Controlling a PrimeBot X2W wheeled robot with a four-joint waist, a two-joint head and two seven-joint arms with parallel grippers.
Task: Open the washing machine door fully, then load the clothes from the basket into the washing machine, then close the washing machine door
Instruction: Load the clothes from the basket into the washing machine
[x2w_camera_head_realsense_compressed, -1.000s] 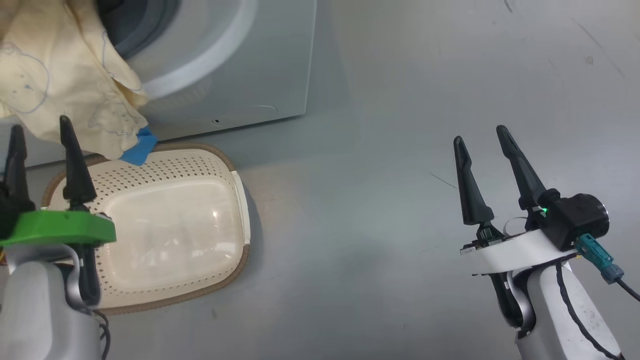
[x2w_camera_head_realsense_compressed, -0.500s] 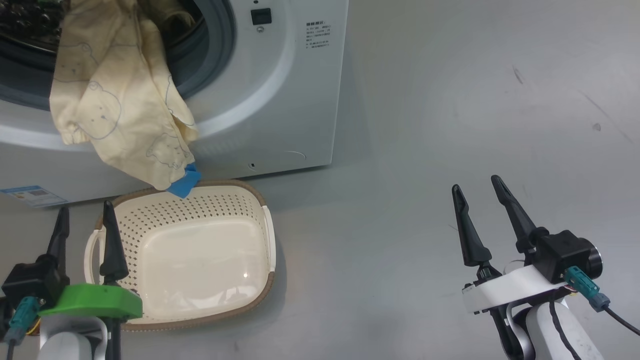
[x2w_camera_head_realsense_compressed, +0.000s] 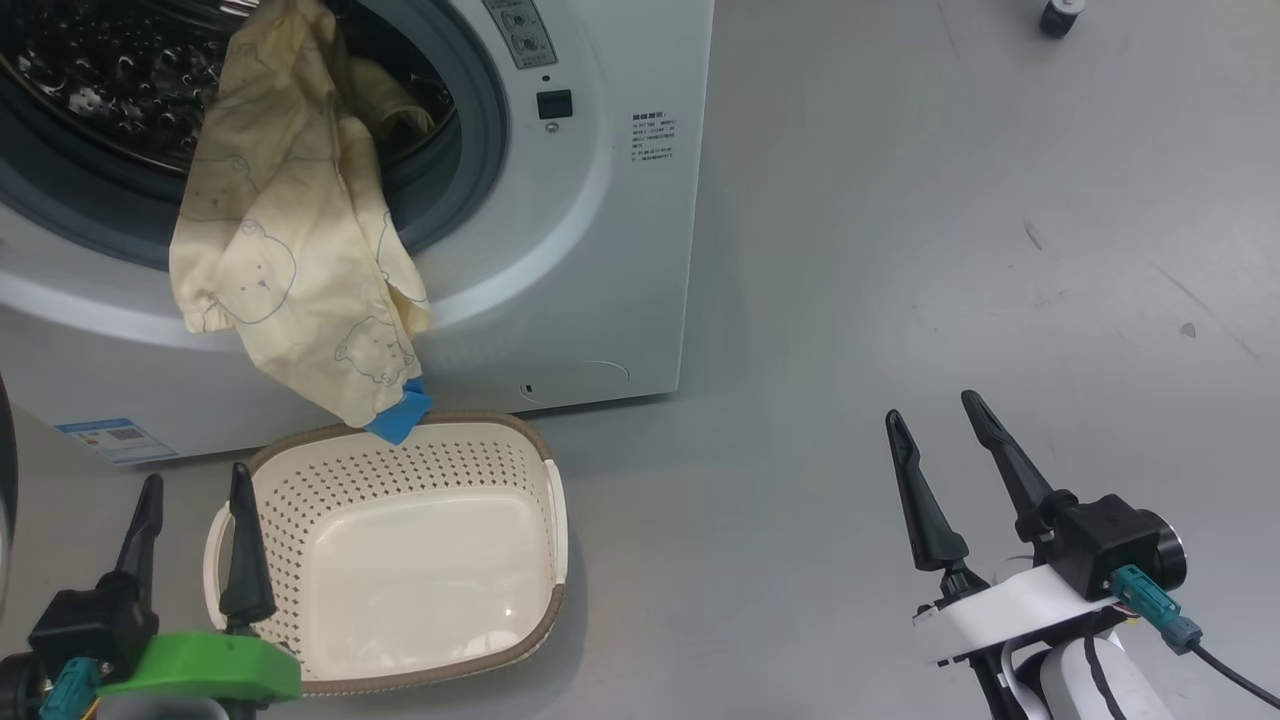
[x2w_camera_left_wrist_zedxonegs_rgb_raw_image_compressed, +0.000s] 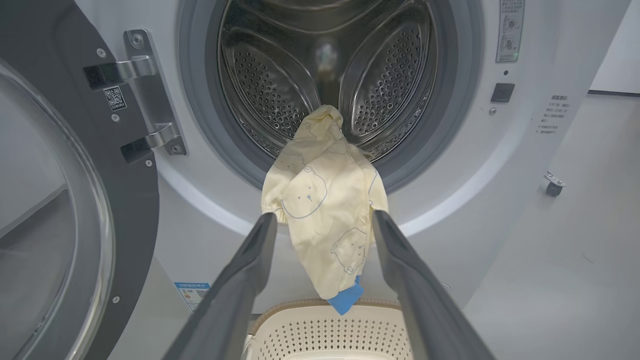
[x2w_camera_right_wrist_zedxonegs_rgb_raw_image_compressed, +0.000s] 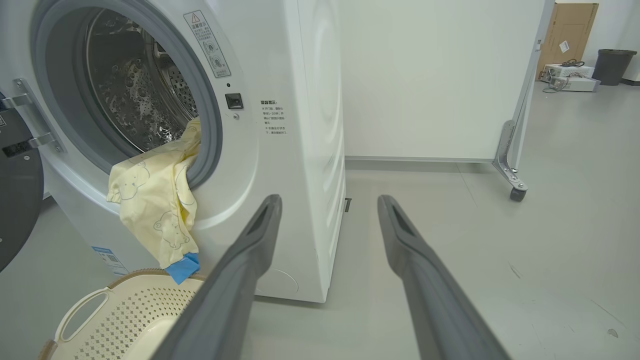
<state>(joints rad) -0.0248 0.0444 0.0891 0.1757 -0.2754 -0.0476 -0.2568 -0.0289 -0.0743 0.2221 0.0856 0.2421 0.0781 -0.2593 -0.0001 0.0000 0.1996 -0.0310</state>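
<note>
Since a second ago the head camera has tipped upward, so the whole picture has slid down the frame. The things themselves lie as they did, and both claws are as wide apart as before. The left gripper (x2w_camera_head_realsense_compressed: 195, 478) sits at the lower left of the head view, fingers spread and holding nothing, its tips over the left end of the basket (x2w_camera_head_realsense_compressed: 440, 462). In the left wrist view the clothes (x2w_camera_left_wrist_zedxonegs_rgb_raw_image_compressed: 325, 200) hang in the gap between those two fingers but farther off, not touching them. The right gripper (x2w_camera_head_realsense_compressed: 930, 407) stands at the lower right, also spread and empty, over bare grey floor (x2w_camera_head_realsense_compressed: 900, 250) and well apart from the basket and the garment. The basket rests on the floor just in front of the washing machine (x2w_camera_head_realsense_compressed: 590, 250), and no clothing lies in the part of it that shows. Above it the cream-yellow garment is draped over the grey gasket (x2w_camera_left_wrist_zedxonegs_rgb_raw_image_compressed: 200, 115), its upper end inside the steel drum (x2w_camera_left_wrist_zedxonegs_rgb_raw_image_compressed: 280, 75) at the upper left of the head view. The rest trails down the white front, so it is only partly loaded. Its blue cuff (x2w_camera_head_realsense_compressed: 400, 415) hangs at the basket's far brown rim. The washing machine door (x2w_camera_left_wrist_zedxonegs_rgb_raw_image_compressed: 131, 240) is swung open on its hinge (x2w_camera_left_wrist_zedxonegs_rgb_raw_image_compressed: 145, 100), filling the left side of the left wrist view. A blue label (x2w_camera_head_realsense_compressed: 110, 440) sits low on the machine's front, at the left of the head view.
</note>
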